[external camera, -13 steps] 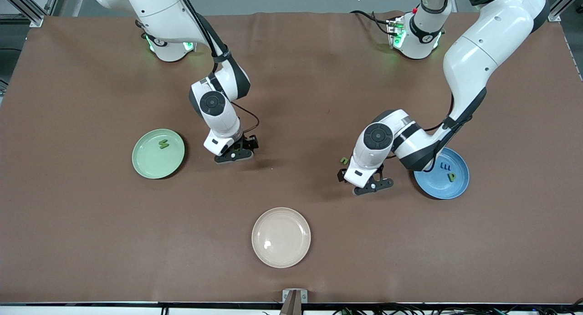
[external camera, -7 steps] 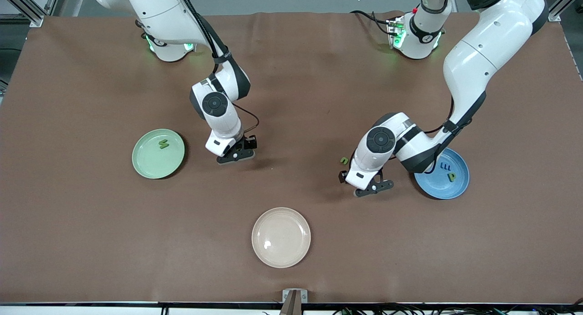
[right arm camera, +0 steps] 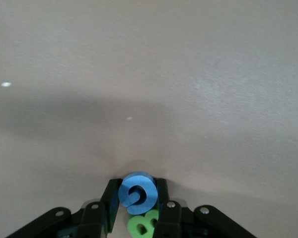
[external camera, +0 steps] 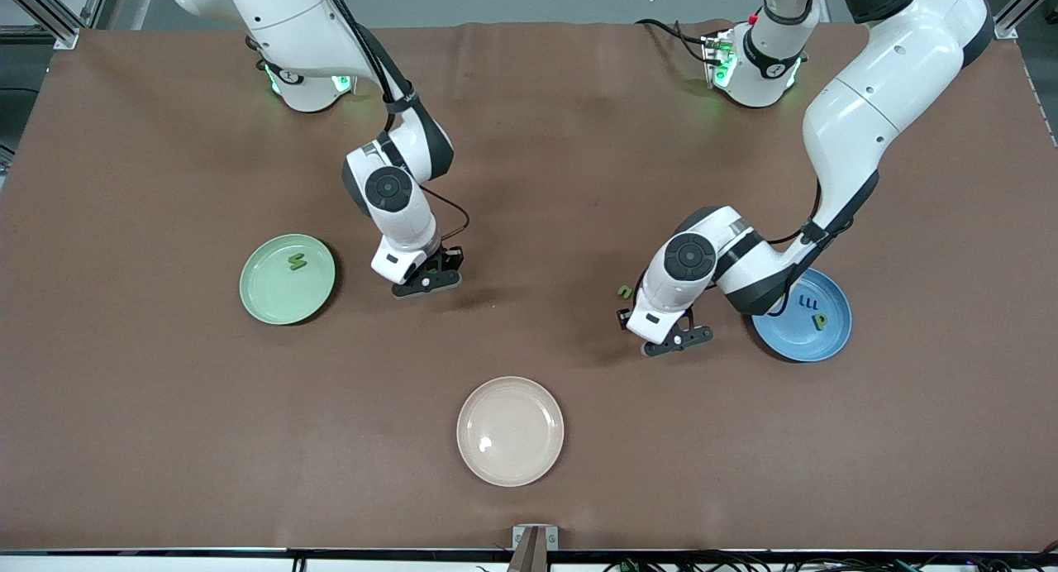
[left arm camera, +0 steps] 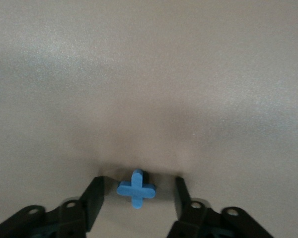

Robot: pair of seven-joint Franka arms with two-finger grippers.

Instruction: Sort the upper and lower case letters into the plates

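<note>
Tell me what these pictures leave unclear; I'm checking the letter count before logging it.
- Front view: the left gripper and right gripper hide the letters beneath them; only the wrist views show the blue cross-shaped letter and blue curled letter.
- Right wrist view: the green letter with holes is cut off by the picture's edge.
- Front view: the small green letter on the light green plate is too small to read.

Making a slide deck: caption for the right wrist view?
Right gripper shut on blue letter, green letter beside.
</note>
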